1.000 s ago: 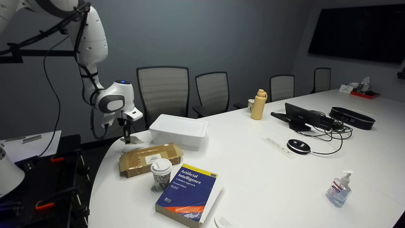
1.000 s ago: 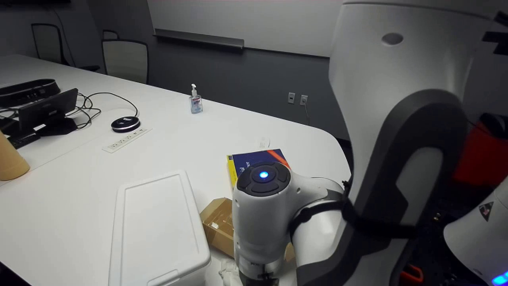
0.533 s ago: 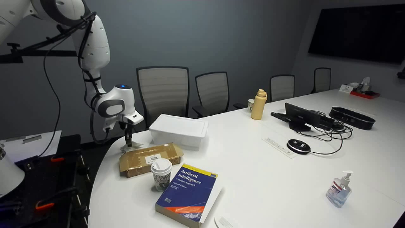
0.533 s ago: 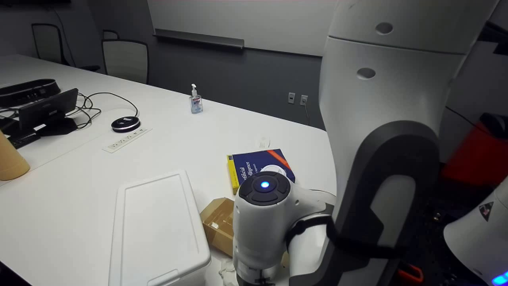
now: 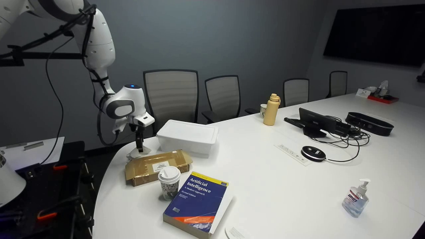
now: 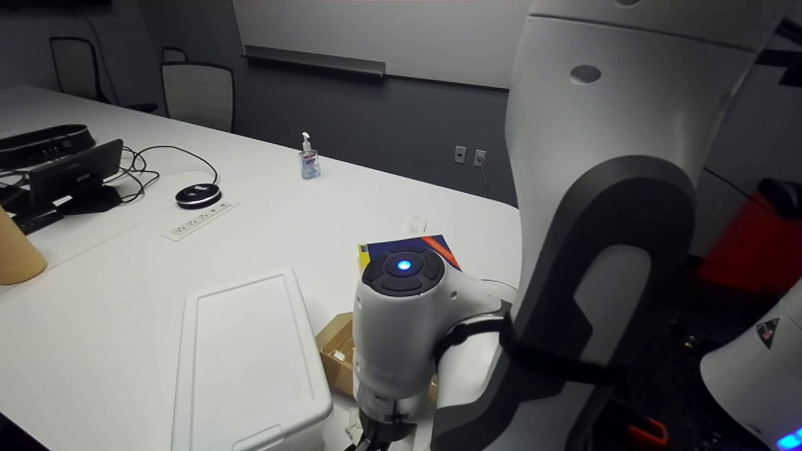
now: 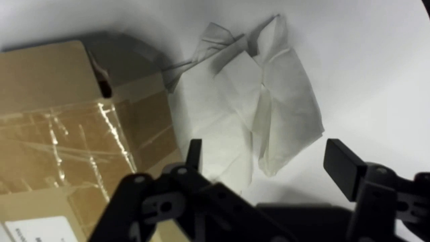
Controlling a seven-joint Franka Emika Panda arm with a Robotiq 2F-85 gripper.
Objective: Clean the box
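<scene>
In an exterior view I've got the tool [image 5: 140, 150] pointing down at the creased white tissue [image 5: 132, 154], left end of the counter [image 5: 119, 202]; the cardboard box [image 5: 147, 167] sits just nearer, the lidded white bin [image 5: 186, 137] right. In an exterior view my arm [image 6: 601, 232] hides part of the box. Wrist view: tool wide, tissue showing in its gap (can't tell if touching), box left.

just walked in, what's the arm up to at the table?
The gripper hangs over a crumpled white tissue lying on the table beside the cardboard box. Its jaws are wide open, holding nothing. The lidded white bin sits near the box. Given the cleaning task, picking up the tissue could be next, but that's a guess.
</scene>
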